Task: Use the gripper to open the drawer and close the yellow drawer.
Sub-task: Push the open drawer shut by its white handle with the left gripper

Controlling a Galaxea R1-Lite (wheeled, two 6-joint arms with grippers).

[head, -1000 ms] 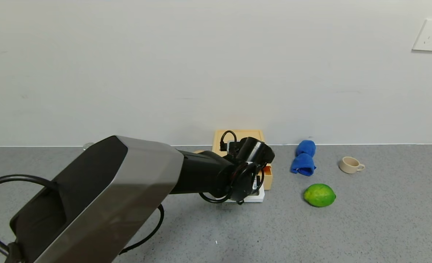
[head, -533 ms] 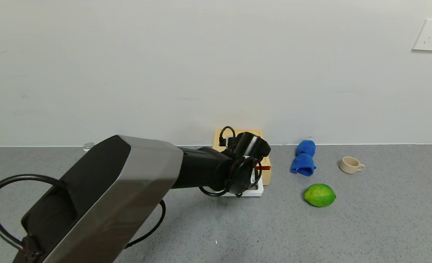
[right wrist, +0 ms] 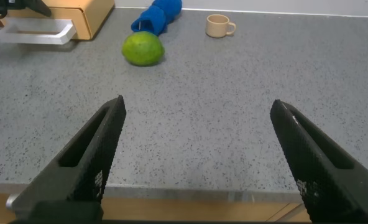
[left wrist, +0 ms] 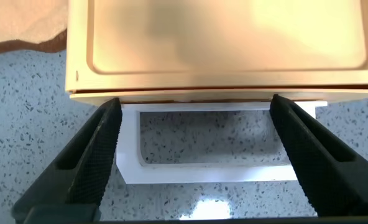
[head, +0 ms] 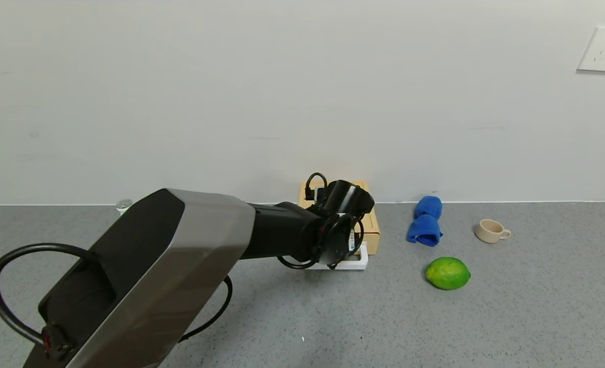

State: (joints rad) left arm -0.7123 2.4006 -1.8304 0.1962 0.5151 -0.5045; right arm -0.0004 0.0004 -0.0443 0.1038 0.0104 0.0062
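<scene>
Head view: the left pincer (head: 346, 245) is seen reaching across the grey worktop (head: 512, 317) to the front of the pale yellow drawer (head: 371, 225), which stands against the white wall (head: 231, 102). The drawer's tray is shown pushed in, its front flush with the box. In the left wrist view the left pincer's fingers (left wrist: 94, 155) are spread apart, one at each end of the white loop handle (left wrist: 209, 171), which lies between them; whether the fingers touch the handle cannot be told. The drawer's flat top (left wrist: 227, 37) fills the far part of that view.

To the right of the drawer a blue cloth (head: 426, 221) is seen by the wall, a beige cup (head: 491, 230) farther right, and a green lime (head: 447, 273) nearer the robot. In the right wrist view the right pincer (right wrist: 196, 162) is held apart over bare worktop, well away from the drawer (right wrist: 84, 15).
</scene>
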